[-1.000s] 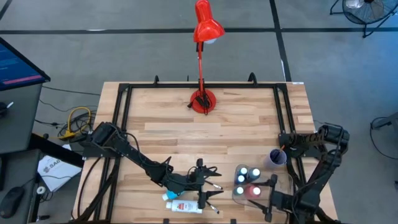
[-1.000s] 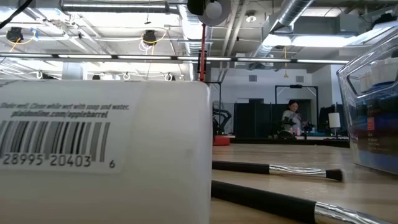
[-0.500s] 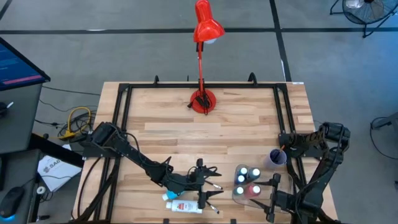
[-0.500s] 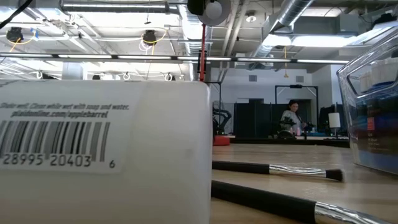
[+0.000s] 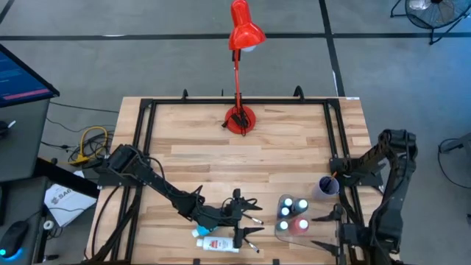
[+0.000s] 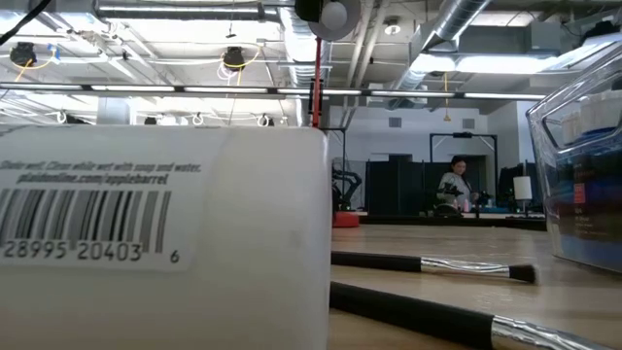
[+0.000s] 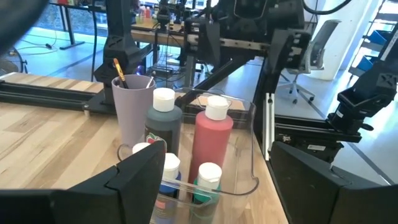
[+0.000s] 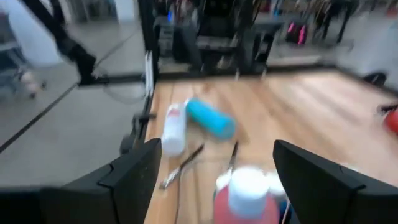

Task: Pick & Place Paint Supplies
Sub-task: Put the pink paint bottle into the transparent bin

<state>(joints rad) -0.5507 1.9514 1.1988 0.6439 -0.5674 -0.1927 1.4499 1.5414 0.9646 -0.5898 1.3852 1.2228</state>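
A clear tray (image 5: pixel 280 230) near the table's front right holds several white-capped paint bottles, among them a red one (image 7: pixel 211 138) and a dark green one (image 7: pixel 165 119). Behind it stands a lilac cup (image 5: pixel 327 186) with a brush (image 7: pixel 117 70) in it. A white bottle (image 5: pixel 218 244) and a teal bottle (image 8: pixel 211 118) lie on their sides near the front edge, beside thin dark brushes (image 6: pixel 428 264). My left gripper (image 5: pixel 255 217) hovers open and level over the brushes, facing the tray. My right gripper (image 5: pixel 319 232) is open just right of the tray, holding nothing.
A red desk lamp (image 5: pixel 241 118) stands at the table's far middle. A black frame rail (image 5: pixel 335 140) runs along the table's edges. Bare wood lies between the lamp and the supplies. In the low view the white bottle (image 6: pixel 165 233) fills the left half.
My right gripper has risen and drawn back from the tray toward the table's right edge, tipping slightly, with its fingers still apart. My left arm and the supplies have kept still.
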